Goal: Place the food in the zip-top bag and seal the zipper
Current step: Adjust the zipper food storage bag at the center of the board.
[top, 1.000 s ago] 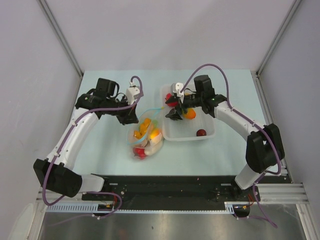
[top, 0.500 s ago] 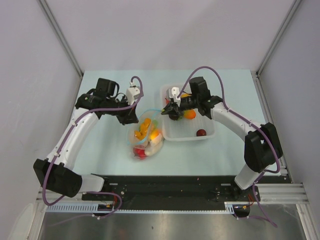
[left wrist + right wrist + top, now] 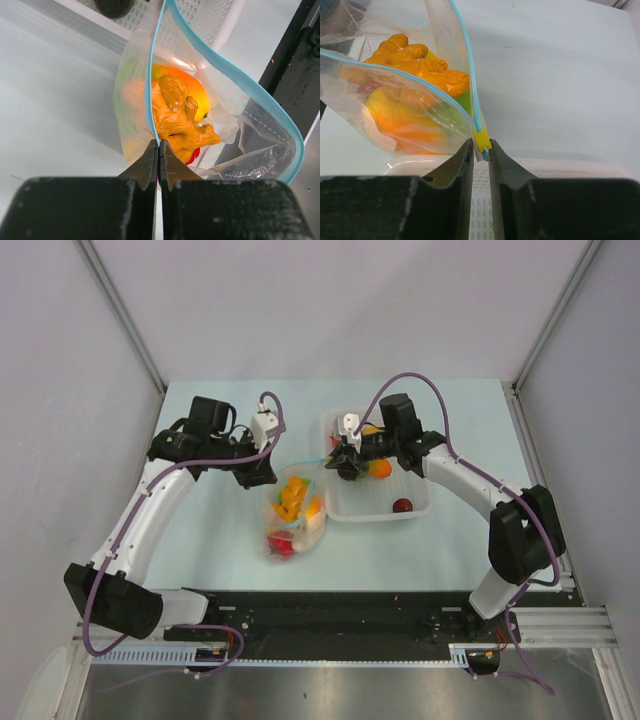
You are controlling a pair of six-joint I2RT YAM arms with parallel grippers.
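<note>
On the pale blue-green counter, at the centre of the overhead view, the zip-top bag is lying clear and crinkled, bulging with glossy toy food in orange, yellow and red. The left tool is meeting the bag at its 11 o'clock and the right tool at its 1 o'clock. A white plastic basket is sitting at the bag's 3 o'clock, holding a dark red piece and an orange one.

The wrist cameras are showing what the overhead view cannot. From the left wrist, the left tool's fingers are pressed together on the thin teal zipper at one end of the mouth. The mouth is gaping in a wide loop around a knobbly orange piece, with the basket's perforated wall just behind. From the right wrist, the right tool is pinching a small yellow slider at the other end of the zipper, above the basket's pierced floor. The two teal edges are spreading apart beyond it, so the mouth is unsealed.
</note>
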